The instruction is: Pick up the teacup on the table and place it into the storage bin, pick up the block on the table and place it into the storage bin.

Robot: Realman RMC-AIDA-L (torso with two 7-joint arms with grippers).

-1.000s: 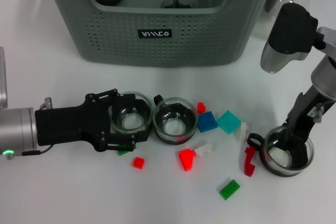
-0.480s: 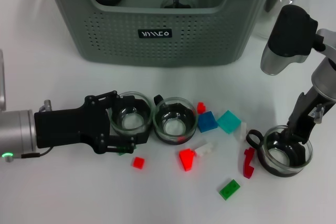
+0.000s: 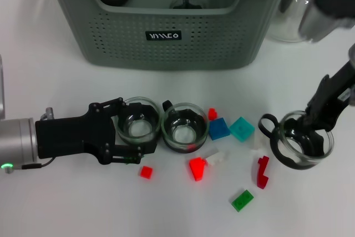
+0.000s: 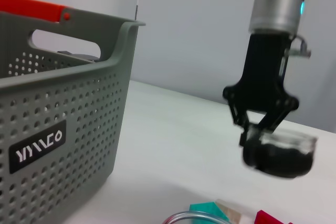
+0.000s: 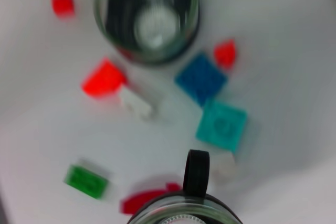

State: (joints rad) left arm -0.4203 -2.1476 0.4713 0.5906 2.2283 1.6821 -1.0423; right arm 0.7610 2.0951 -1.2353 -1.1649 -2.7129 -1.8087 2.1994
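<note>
Currently the right gripper [image 3: 312, 131] is clamped on the rim of a glass teacup [image 3: 302, 146], one finger inside the bowl and one outside. The left wrist view shows the cup off the table, hanging under the closed jaws, with its dark handle pointing toward the blocks.

Toward the robot's left of this claw lies a scatter of blocks: a teal block [image 3: 242, 129] nearest, then a blue block [image 3: 219, 129] and, nearer the robot, a curved red piece [image 3: 262, 171]. Beyond the claw, farther from the robot and to its left, stands the storage bin [image 3: 166, 34], a grey-green perforated basket whose front rim dips low.

The left gripper [image 3: 130, 134] hovers a little above the table, its fingers spread around a second teacup [image 3: 137, 125]; whether it has gripped yet I cannot tell for sure. A third teacup [image 3: 183, 127] sits just beside that one.

The carry looks best done by raising the held cup well above the rim before moving across, keeping it level so the rim pinch does not slip. Open table lies between claw and bin; a glass pot [image 3: 288, 23] stands by the bin's right corner, the edge to avoid.
</note>
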